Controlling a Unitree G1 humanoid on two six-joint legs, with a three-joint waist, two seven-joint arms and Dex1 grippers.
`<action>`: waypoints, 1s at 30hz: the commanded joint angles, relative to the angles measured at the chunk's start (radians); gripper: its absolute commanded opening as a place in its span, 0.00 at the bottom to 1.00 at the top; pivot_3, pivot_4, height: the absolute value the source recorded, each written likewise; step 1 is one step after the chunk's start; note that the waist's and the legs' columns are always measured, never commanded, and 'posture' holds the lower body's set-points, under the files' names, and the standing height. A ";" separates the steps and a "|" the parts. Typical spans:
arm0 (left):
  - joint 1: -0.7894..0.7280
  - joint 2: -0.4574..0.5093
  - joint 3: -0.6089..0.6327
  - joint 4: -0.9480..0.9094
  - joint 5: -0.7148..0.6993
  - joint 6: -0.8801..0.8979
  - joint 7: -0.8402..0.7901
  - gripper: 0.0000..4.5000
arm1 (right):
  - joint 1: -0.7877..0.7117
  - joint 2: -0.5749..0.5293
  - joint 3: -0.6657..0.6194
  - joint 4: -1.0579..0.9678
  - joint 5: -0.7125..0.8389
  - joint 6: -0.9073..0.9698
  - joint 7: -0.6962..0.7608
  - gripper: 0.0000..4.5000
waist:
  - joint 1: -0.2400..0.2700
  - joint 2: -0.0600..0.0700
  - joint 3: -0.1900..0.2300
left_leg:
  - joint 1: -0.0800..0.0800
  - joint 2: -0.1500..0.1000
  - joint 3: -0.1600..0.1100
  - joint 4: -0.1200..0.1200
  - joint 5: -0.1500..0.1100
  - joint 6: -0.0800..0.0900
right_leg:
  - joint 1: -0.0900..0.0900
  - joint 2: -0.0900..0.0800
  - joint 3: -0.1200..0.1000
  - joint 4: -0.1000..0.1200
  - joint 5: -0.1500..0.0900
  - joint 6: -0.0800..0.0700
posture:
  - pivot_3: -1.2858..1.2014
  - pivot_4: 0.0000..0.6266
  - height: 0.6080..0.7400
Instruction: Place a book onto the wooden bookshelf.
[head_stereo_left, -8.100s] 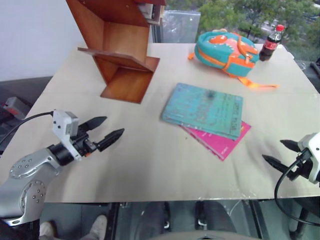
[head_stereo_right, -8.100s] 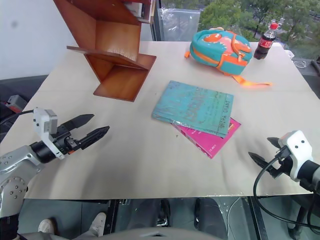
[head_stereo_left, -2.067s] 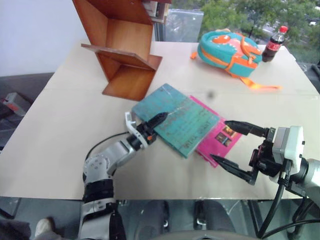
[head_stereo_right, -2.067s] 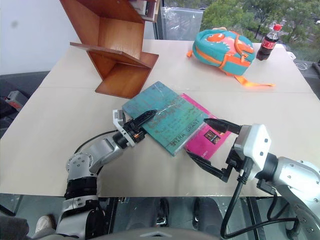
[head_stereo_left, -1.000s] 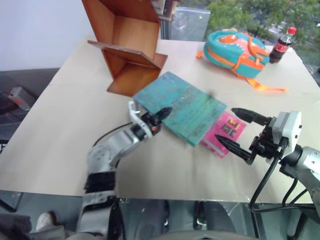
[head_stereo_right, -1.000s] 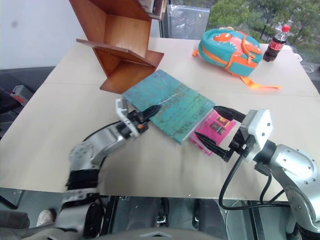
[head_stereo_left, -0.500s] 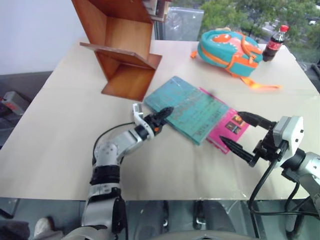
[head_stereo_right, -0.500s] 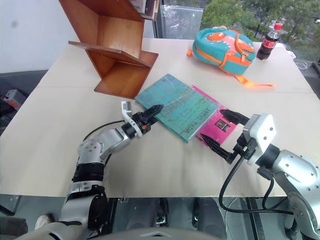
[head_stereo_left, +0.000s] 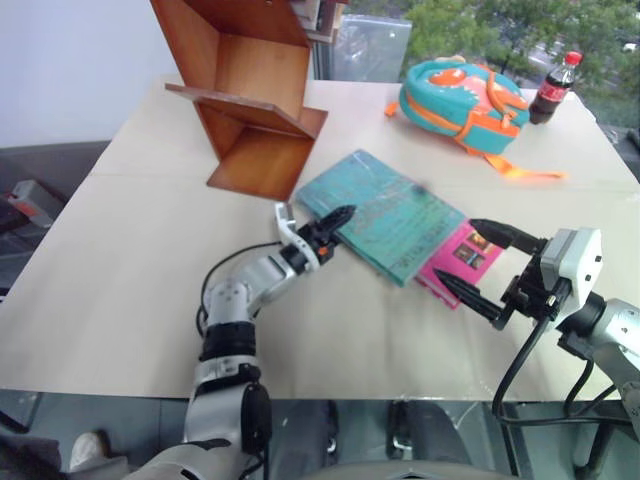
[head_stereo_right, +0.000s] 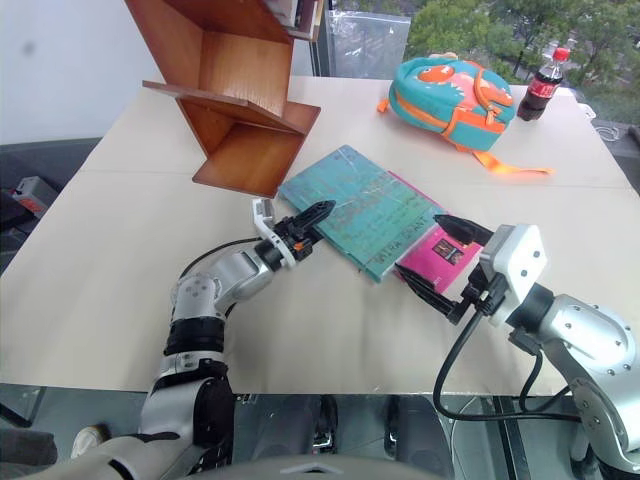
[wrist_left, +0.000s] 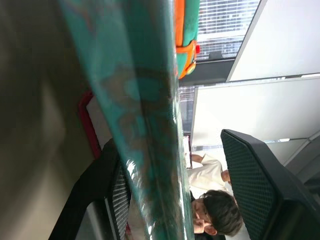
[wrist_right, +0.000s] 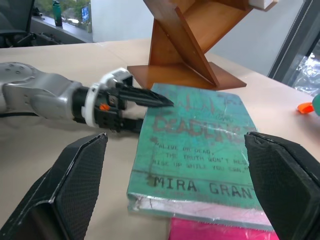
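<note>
The book (head_stereo_right: 362, 210) lies flat on the worktop (head_stereo_right: 120, 250), mid-worktop, just in front of the wooden bookshelf (head_stereo_right: 240, 100) base, overlapping a pink book (head_stereo_right: 440, 255) under its near right corner. Left claw (head_stereo_right: 318, 222) is at the book's left edge — one finger over the cover, the other below it, the book's edge between them; jaws partly apart, not clamped tight as far as I can see. Right claw (head_stereo_right: 437, 255) hovers by the pink book's right side, fingers spread wide, holding nothing. Teal-orange backpack (head_stereo_right: 450, 90) and cola bottle (head_stereo_right: 533, 85) sit at the far right of the worktop.
</note>
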 joint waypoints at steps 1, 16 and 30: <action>-0.016 -0.012 0.003 0.059 0.032 0.027 -0.010 0.46 | -0.003 0.004 -0.015 -0.019 -0.003 -0.016 -0.008 1.00 | -0.001 0.001 0.000 | 0.000 0.000 0.000 0.000 0.000 0.000 | 0.000 0.000 0.000 0.000 0.000 0.000 | 0.52 0.24 1.00; 0.034 0.265 -0.032 -0.604 -0.012 0.161 -0.157 0.01 | 0.016 0.032 -0.054 -0.038 0.051 -0.020 -0.018 1.00 | -0.007 0.000 0.003 | 0.010 0.003 0.000 -0.002 0.000 -0.001 | 0.008 0.001 0.005 0.001 0.000 -0.002 | 0.52 0.24 1.00; -0.438 0.806 -0.445 -0.598 1.031 -0.895 -0.709 0.01 | -0.042 -0.010 -0.168 0.059 0.170 -0.031 0.031 1.00 | -0.001 0.006 0.007 | 0.011 0.001 0.005 -0.006 -0.001 0.000 | 0.007 0.001 0.004 -0.003 0.000 -0.008 | 0.52 0.24 1.00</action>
